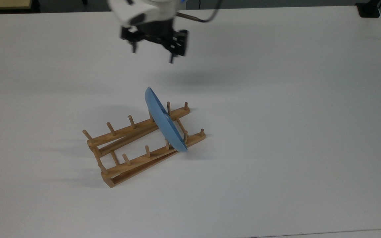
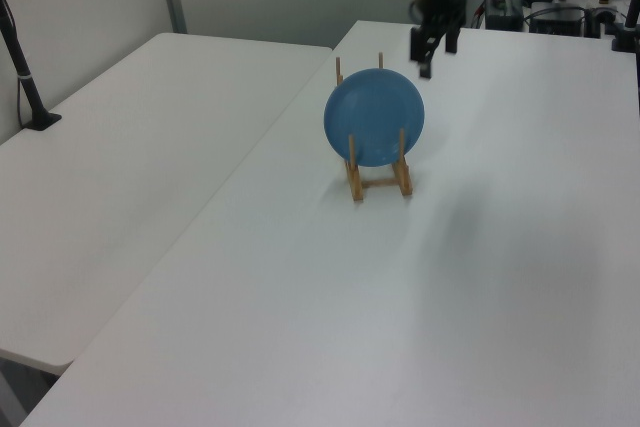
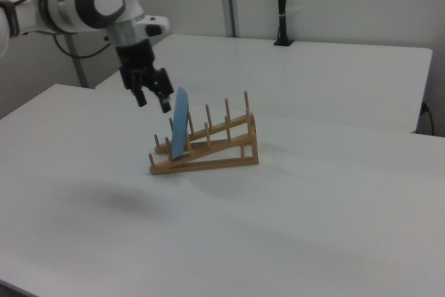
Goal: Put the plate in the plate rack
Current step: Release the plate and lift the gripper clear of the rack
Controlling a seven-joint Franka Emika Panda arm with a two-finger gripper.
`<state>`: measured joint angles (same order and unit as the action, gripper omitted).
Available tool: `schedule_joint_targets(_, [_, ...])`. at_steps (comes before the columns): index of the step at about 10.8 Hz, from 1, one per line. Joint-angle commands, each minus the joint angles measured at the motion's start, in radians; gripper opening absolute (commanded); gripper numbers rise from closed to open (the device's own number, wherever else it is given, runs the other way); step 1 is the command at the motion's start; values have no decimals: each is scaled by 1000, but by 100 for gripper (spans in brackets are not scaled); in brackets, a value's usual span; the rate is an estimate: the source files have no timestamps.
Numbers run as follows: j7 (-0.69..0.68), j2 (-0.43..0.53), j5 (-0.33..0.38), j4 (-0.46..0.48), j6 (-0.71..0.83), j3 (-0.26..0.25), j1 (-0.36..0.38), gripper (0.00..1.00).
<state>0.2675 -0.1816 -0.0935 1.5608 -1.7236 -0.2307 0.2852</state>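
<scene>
Gripper (image 1: 152,55) hung wide open and empty at the top view's upper middle, its arm cut off by the frame edge. Left view: the plate (image 2: 374,117) stood upright near centre, hiding most of the plate rack (image 2: 378,179). Right view: the plate stood edge-on between pegs.

A white desk (image 1: 293,132) is holding the rack in the right view, a second white desk (image 2: 120,167) is adjoining it, and a black pole (image 3: 281,5) is standing behind.
</scene>
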Motion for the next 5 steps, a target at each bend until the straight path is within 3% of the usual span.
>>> schedule_joint_targets(1, [-229, 117, 32, 87, 44, 42, -150, 100])
schedule_joint_targets(5, [-232, 137, 35, 84, 73, 59, -189, 100])
